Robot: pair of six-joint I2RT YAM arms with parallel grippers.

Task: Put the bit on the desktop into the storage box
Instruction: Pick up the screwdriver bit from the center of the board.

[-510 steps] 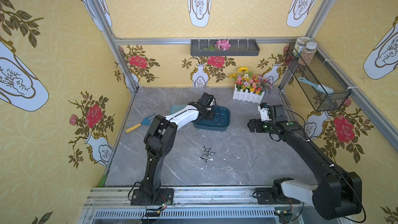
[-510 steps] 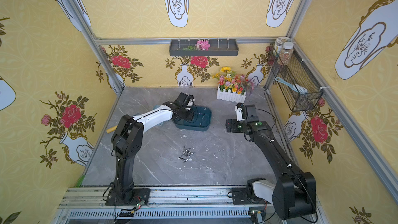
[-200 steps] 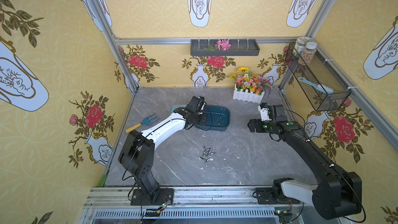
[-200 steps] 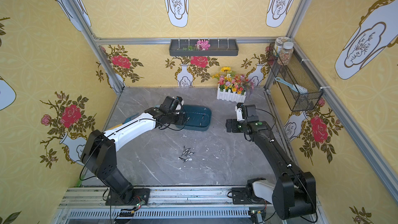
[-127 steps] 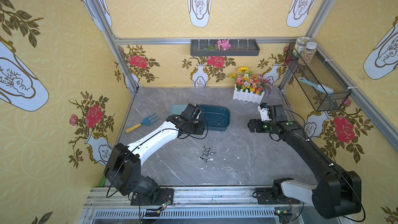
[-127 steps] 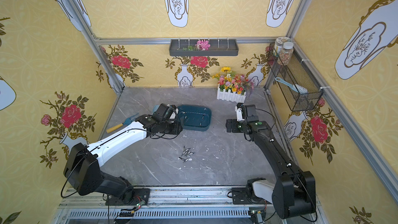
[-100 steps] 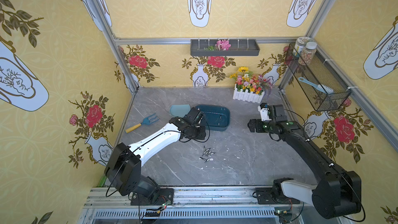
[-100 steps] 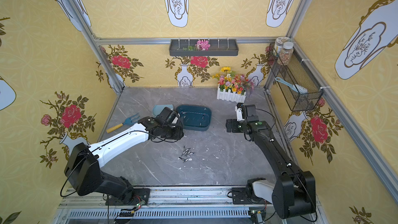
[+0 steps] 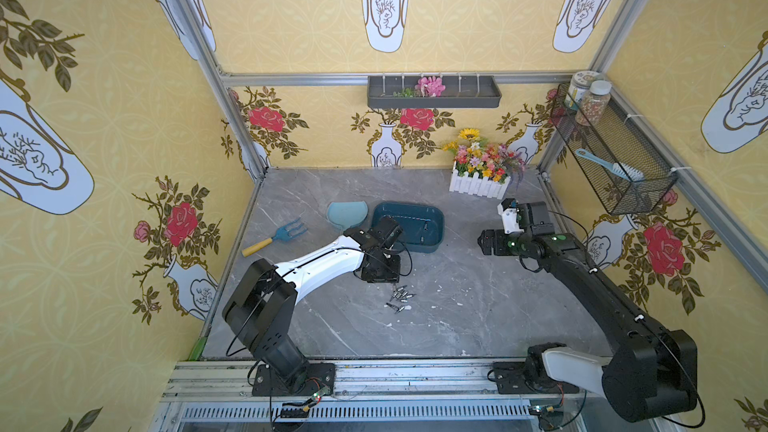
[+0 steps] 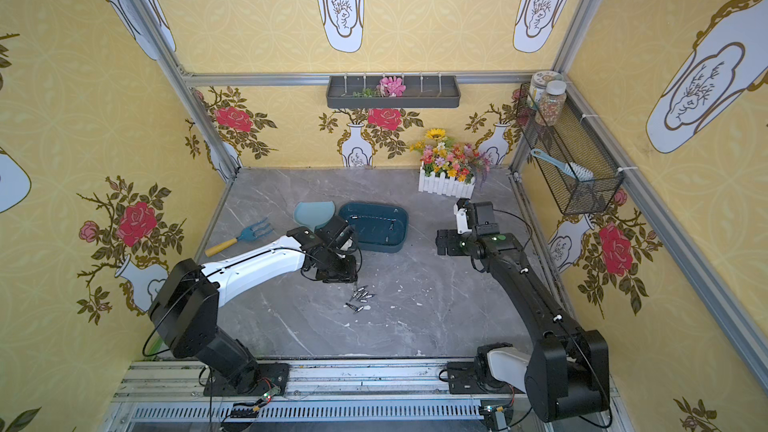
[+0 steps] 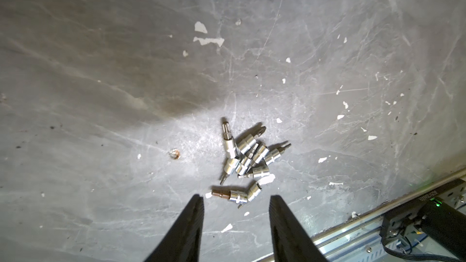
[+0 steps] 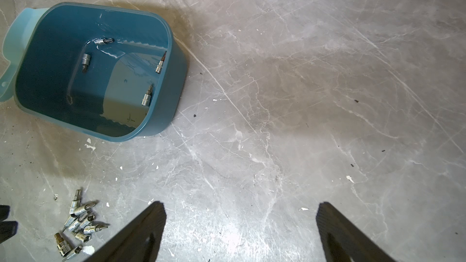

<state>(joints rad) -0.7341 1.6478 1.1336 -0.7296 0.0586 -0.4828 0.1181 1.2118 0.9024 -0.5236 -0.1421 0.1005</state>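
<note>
Chrome socket bits heaped on grey marble, with one arm poised at the heap.

The left fingers (image 11: 191, 223) stand partly apart, gripping nothing, and hang close by the edge of the pile of chrome bits (image 11: 248, 157). The pile lies bunched on the grey marble-look surface (image 9: 457, 284), near the dark teal storage box (image 12: 176, 79). Four further bits (image 12: 146, 97) already lie inside the box. The right fingers (image 12: 141, 230) are spread wide and empty over bare surface. White chips (image 11: 209, 41) fleck the veined stone. The only writing is white printing (image 11: 252, 194) on a black housing by the front rail, possibly digits but too blurred to read. A light blue dustpan (image 9: 346, 214) sits just beside the box. Yellow rose-and-vase wallpaper (image 9: 291, 35) lines the walls.
</note>
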